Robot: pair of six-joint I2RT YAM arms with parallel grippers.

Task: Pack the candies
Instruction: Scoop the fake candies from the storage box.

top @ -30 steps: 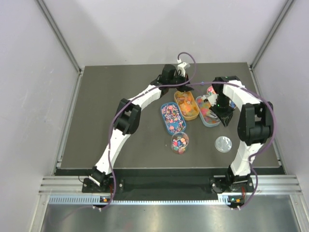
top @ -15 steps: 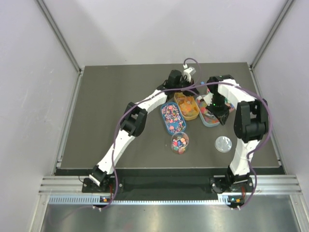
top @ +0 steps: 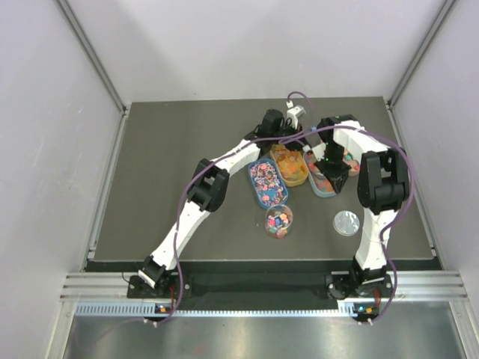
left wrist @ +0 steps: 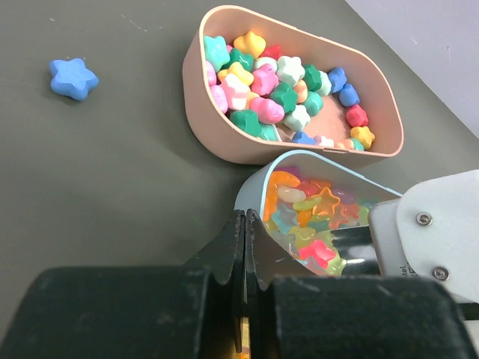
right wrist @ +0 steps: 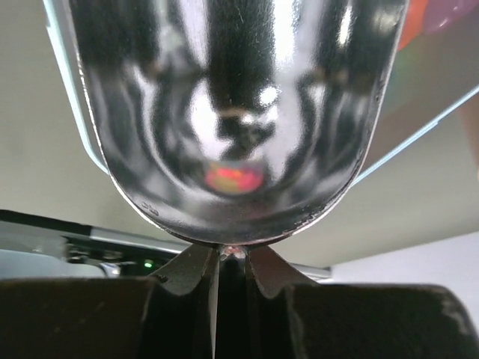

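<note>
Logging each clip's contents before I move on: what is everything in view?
table: one, dark grey
blue tray: one, blue, table centre
orange tray: one, orange, right of the blue tray
light blue tray: one, pale blue, right of the orange tray
pink tray: one, pink, beside the light blue tray
candies: many, multicoloured, in all four trays and the cup
loose star candy: one, blue, on the table
clear cup: one, clear, near side of the blue tray
clear lid: one, clear, right of the cup
metal scoop: one, silver, at the light blue tray
left fingers: two, black, shut, empty
right fingers: two, black, shut on the metal scoop
</note>
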